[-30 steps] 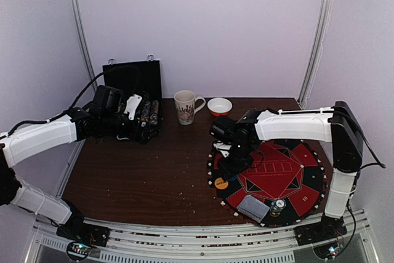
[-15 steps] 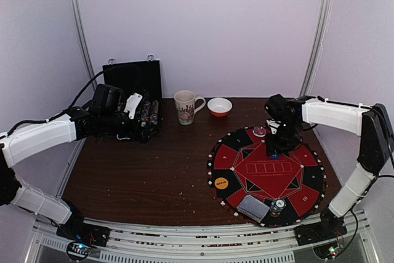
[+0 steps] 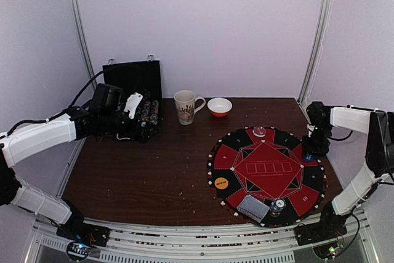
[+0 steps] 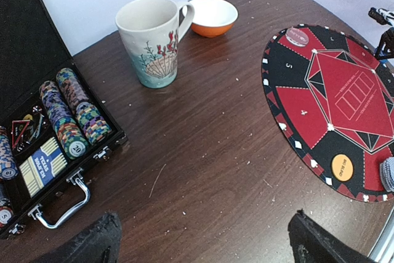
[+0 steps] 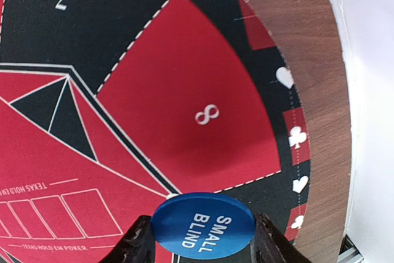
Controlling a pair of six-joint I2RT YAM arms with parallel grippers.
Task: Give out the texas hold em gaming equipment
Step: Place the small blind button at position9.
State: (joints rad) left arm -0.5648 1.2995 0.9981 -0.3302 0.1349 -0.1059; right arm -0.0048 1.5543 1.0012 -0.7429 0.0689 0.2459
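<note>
Above the mat (image 5: 203, 72), the right pincer (image 5: 204, 242) pinches the blue disc (image 5: 203, 221) flat, lettering upward.

I see a matt printed mat (image 5: 203, 66); over it a smooth plastic blue button disc (image 5: 203, 225); under it a grainy wooden table (image 4: 203, 152); far-left of it, a glossy ceramic mug (image 4: 151, 41).
</note>
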